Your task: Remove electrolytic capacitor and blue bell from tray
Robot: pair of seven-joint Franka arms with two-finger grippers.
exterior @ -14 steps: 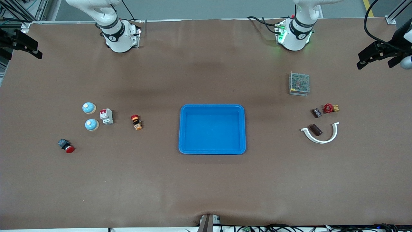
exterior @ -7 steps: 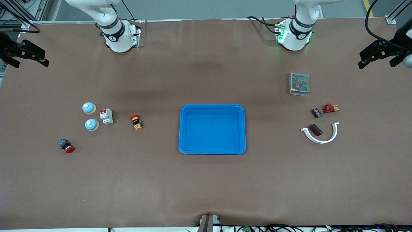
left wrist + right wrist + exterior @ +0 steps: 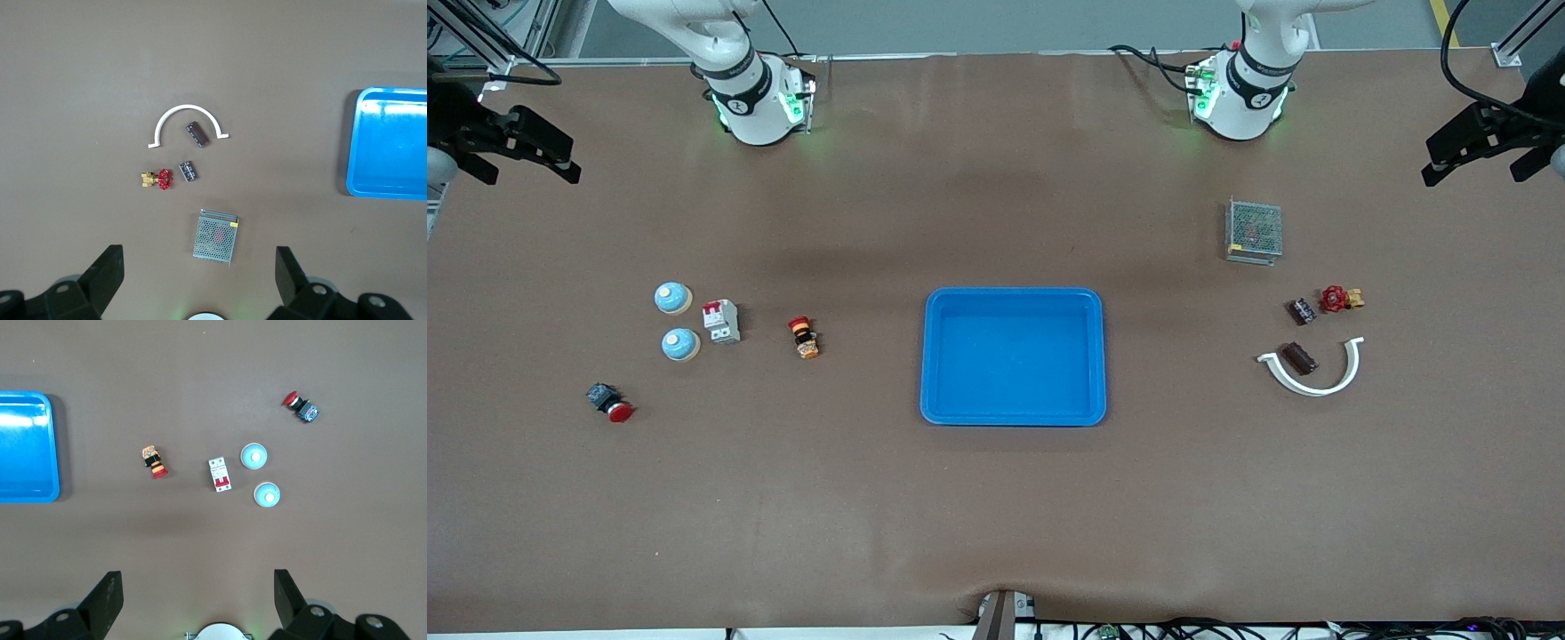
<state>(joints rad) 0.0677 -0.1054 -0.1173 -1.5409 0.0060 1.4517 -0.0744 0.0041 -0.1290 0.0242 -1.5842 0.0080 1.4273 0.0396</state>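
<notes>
The tray (image 3: 1013,356) sits mid-table and looks empty. 2 blue bells (image 3: 673,298) (image 3: 680,344) rest on the table toward the right arm's end, beside a white breaker (image 3: 721,321). 2 dark cylinders that look like electrolytic capacitors (image 3: 1302,310) (image 3: 1299,358) lie toward the left arm's end, one inside a white curved bracket (image 3: 1316,373), the other beside a red valve (image 3: 1336,299).

Both arms wait high at the table's edges: the left gripper (image 3: 197,277) with jaws spread wide over the mesh box (image 3: 216,236), the right gripper (image 3: 196,600) likewise wide apart and holding nothing.

The risk from here is probably a wasted reach: with nothing in the tray, either arm could reach into it and find nothing to grab.
</notes>
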